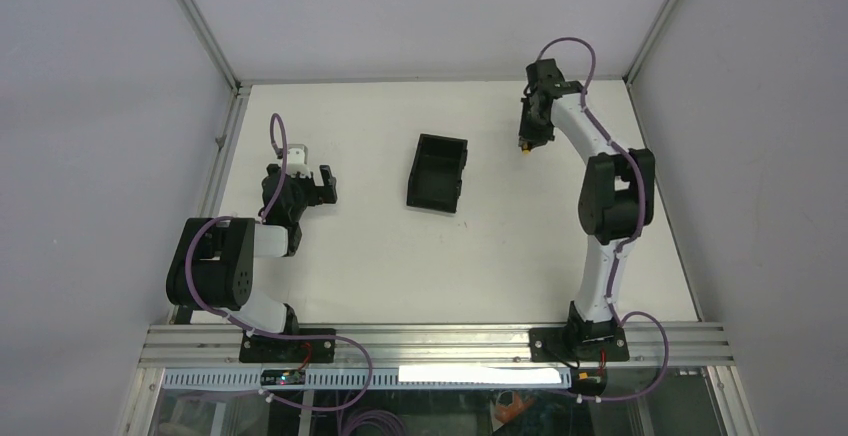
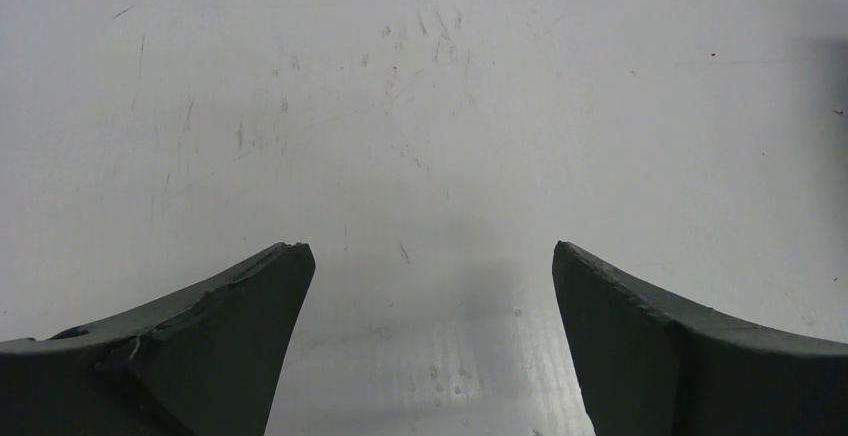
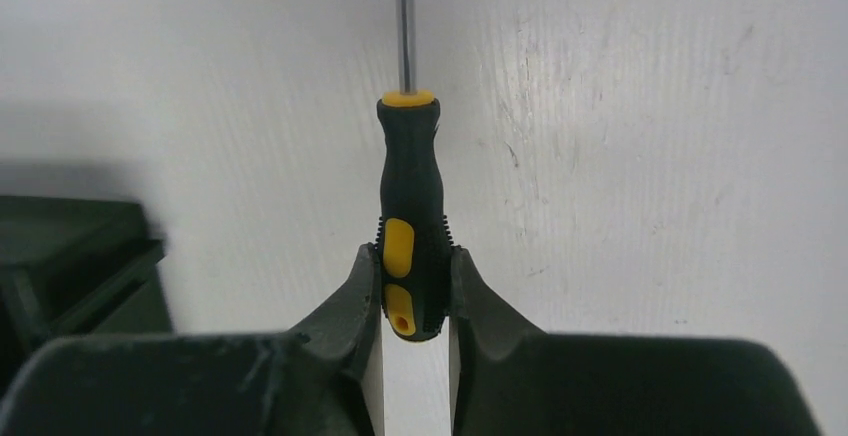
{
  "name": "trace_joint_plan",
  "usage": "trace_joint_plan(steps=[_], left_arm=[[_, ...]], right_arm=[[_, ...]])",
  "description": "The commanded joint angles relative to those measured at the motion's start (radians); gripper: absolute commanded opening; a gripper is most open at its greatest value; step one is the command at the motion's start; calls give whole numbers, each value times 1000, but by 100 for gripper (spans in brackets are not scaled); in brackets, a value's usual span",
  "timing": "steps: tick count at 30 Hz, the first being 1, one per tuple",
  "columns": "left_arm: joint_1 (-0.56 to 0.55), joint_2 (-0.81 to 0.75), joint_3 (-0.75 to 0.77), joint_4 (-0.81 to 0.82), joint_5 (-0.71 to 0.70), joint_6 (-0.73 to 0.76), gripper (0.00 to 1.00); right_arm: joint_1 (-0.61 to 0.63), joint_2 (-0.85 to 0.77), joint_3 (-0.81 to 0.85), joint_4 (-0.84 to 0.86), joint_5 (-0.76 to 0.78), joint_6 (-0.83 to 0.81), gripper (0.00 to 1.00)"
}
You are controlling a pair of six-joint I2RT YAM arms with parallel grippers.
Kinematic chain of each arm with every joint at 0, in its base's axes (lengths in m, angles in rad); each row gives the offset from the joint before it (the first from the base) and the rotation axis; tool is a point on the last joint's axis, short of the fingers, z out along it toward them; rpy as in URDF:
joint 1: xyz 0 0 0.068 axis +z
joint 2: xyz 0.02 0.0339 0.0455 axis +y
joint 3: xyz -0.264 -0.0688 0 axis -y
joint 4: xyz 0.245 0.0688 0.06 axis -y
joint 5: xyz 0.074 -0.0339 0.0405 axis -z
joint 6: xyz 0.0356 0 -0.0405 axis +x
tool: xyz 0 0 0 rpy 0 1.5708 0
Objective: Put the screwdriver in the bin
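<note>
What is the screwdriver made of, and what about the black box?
The screwdriver: its handle looks like matte black rubber or plastic with glossy yellow inserts and ribbed grip lines; its thin shaft shines grey, so probably metal. The right gripper holds it by the handle end. The bin looks like moulded black plastic, with thin, even walls and a dull sheen.

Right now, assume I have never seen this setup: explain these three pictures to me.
The top picture looks down on two robot arms bolted to a white table. The other two come from cameras on each wrist, showing that arm's own fingers. The left gripper is open over bare table. The right gripper pinches a screwdriver by the butt of its handle, shaft pointing away. A black bin sits mid-table, between the arms.
</note>
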Motion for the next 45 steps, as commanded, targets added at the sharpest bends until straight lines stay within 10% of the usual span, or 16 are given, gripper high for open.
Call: trace_joint_plan(steps=[1, 22, 34, 45], left_arm=[[-7, -29, -2, 33, 7, -6, 99], [-7, -30, -2, 33, 8, -6, 99], [-7, -30, -2, 32, 6, -6, 99], [-7, -29, -2, 33, 7, -6, 99]], right_arm=[[16, -204, 18, -26, -45, 55, 0], [513, -208, 1, -5, 64, 285, 0], [553, -65, -38, 29, 152, 279, 3], [555, -55, -37, 44, 164, 247, 49]])
